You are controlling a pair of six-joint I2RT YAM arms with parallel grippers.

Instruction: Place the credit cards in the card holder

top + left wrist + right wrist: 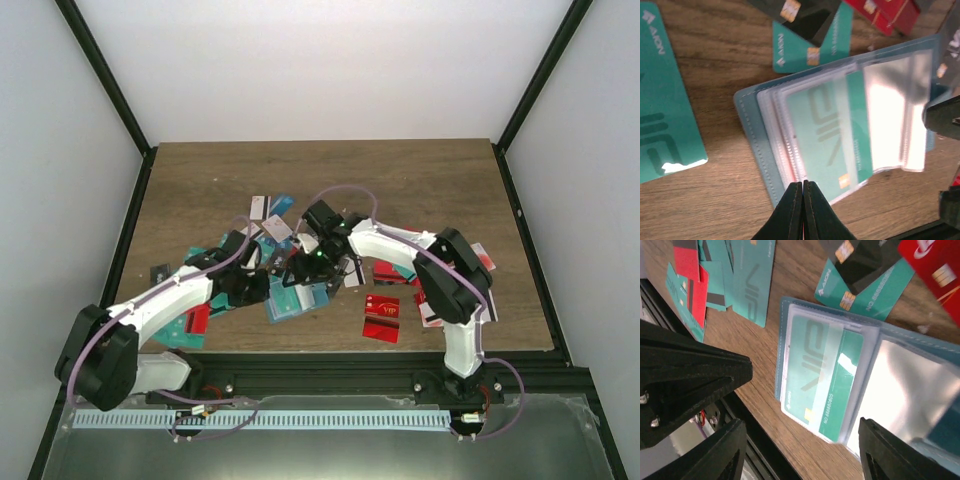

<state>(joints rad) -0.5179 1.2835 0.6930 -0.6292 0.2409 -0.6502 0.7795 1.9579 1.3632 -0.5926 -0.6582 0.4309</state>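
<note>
1. Closest to the lens, both arm bases (455, 385) are bolted at the near edge of the tabletop (420, 170), and the arms are bent inward over its middle.
2. The card holder (296, 300) is laid open and flat by the middle of the near edge, with its clear sleeves facing up. Its long axis is seen running roughly along that edge, the right end tilted slightly toward the far edge.
3. The right gripper (801, 425) is poised above the card holder, released, with the jaws spread wide and nothing between them.
4. The left gripper (803, 186) is clenched, its tips in the air by the left end of the card holder (762, 135).
5. One teal-green card (822, 370) is lodged in a sleeve, its long axis crosswise to that of the card holder.
6. Loose credit cards (381, 318) are scattered around the card holder, red ones mostly toward the right edge and teal ones toward the left edge.
</note>
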